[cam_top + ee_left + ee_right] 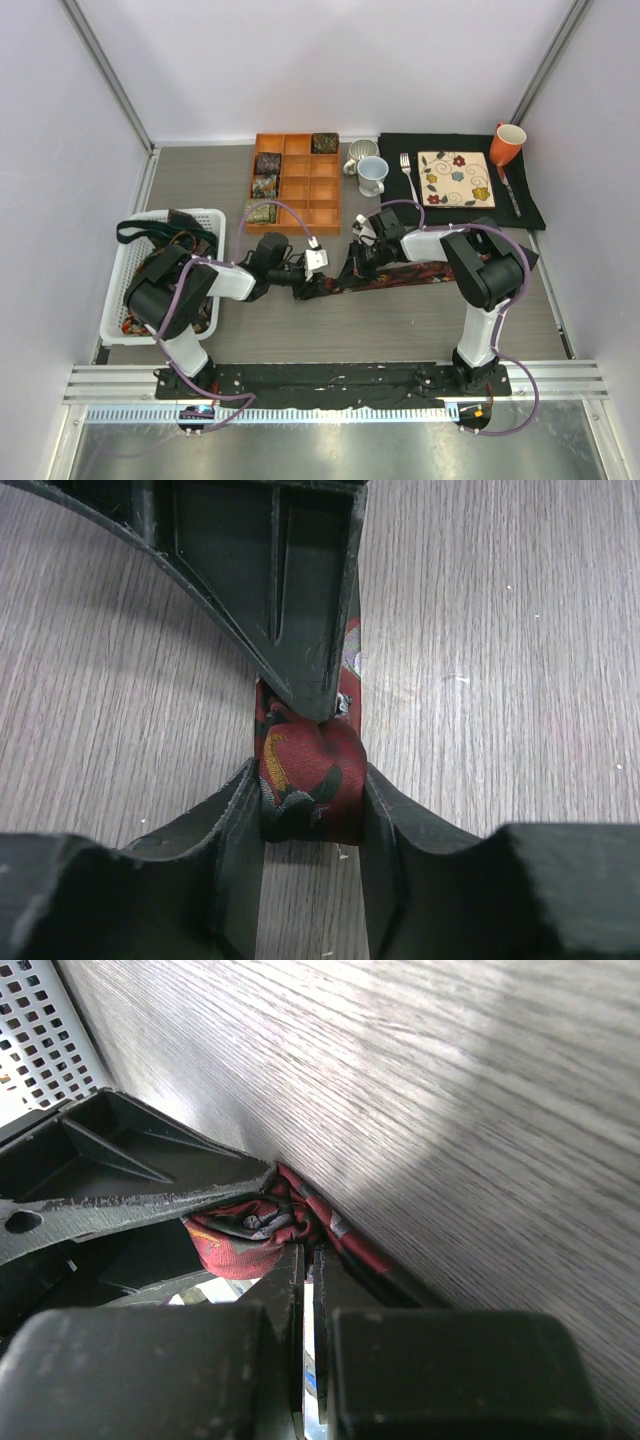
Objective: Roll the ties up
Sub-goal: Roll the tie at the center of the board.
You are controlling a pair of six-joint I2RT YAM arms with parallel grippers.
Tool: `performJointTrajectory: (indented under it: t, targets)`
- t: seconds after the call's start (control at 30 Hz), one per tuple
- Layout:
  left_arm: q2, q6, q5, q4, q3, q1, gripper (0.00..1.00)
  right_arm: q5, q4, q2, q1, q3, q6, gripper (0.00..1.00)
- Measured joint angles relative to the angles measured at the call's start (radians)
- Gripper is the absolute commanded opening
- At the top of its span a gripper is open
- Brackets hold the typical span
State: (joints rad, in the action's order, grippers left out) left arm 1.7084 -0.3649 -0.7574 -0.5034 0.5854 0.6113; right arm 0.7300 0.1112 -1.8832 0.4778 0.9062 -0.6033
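Ties sit in three places around the orange tray (297, 190). Four rolled ties (264, 186) fill its compartments: three down the left column and one in the far right corner. Loose ties (175, 245) are heaped in the white basket (120, 270), which stands left of the tray and nearer the arms. The maroon tie (400, 281) lies stretched on the table (200, 180) just in front of the tray's near right corner, running away to the right.

The left gripper (310, 810) is closed onto the rolled-up end of the maroon tie. In its wrist view a small tight roll sits between the two fingers (235, 820) and touches both. The right gripper (310, 1260) comes in from the opposite side, its fingers pressed together with only a thin slit between them, and its tip is against the same roll. A fold of cloth may be caught in that slit, but the view is too cramped to tell.

Right of the tray a black placemat (530, 210) carries a flowered plate (456, 178), a fork (408, 175) and an orange mug (507, 143). Two mugs (370, 170) stand between the tray and the placemat.
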Motion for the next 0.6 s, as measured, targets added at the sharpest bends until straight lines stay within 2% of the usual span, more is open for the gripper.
performJointTrajectory:
  t: [0.13,0.23,0.27,0.3,0.33,0.37,0.6]
  targets:
    - [0.0,0.004,0.007,0.003,0.002,0.004,0.24,0.006,0.004,-0.002,-0.002,0.001,0.0,0.01]
    - [-0.006,0.002,0.018,0.021,0.005,0.009,0.19,0.006,0.01,-0.003,-0.002,0.005,0.0,0.01]
    - [-0.012,-0.002,0.029,0.035,0.009,0.013,0.23,0.006,0.011,-0.003,-0.002,0.006,0.001,0.01]
    - [-0.018,-0.005,0.039,0.048,0.012,0.017,0.32,0.006,0.012,-0.003,-0.002,0.006,0.001,0.01]
    - [-0.024,-0.006,0.048,0.06,0.014,0.02,0.52,0.006,0.013,-0.003,-0.002,0.006,0.001,0.01]
    - [-0.029,-0.005,0.055,0.068,0.015,0.023,0.57,0.006,0.012,-0.003,-0.002,0.006,0.001,0.01]
    - [-0.023,0.064,0.038,0.042,0.014,0.031,0.58,0.013,0.01,-0.008,-0.003,0.006,0.0,0.01]
